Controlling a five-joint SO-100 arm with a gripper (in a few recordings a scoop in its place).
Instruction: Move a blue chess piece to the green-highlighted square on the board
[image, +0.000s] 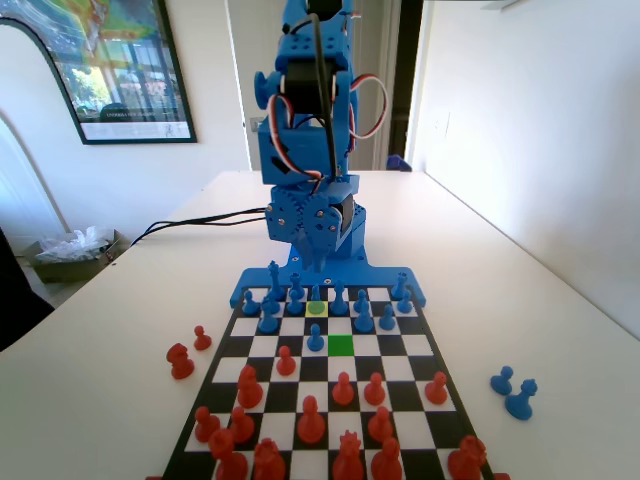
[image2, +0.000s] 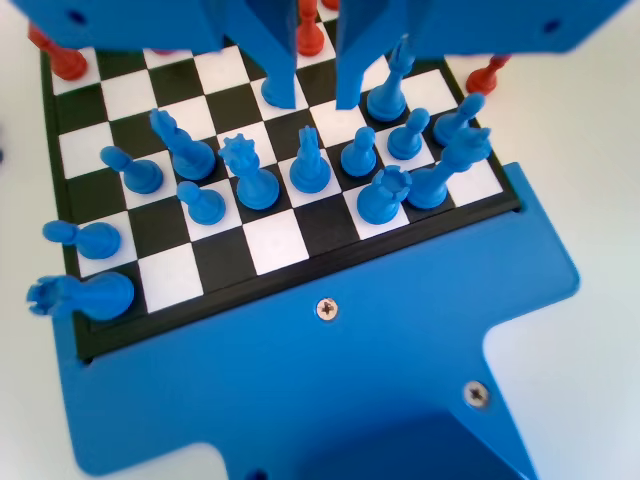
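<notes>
Blue chess piece (image: 315, 339) stands beside the green-highlighted square (image: 341, 345) on the board (image: 420, 345); gripper (image2: 311, 98) hovers above, jaws parted, grasping nothing.

Blue plastic jointed robot arm (image: 305, 150): blocky printed segments, black motor bodies, red-white-black looping servo cables, small screws, blue flat-sided jaws.

Bright, washed-out daylight on white walls; soft shadows; wrist view's near edges blurred.

1 green sq (image: 341, 345), 1 yellowish sq (image: 316, 309), 2 blue pcs off-board (image: 511, 391)
</notes>
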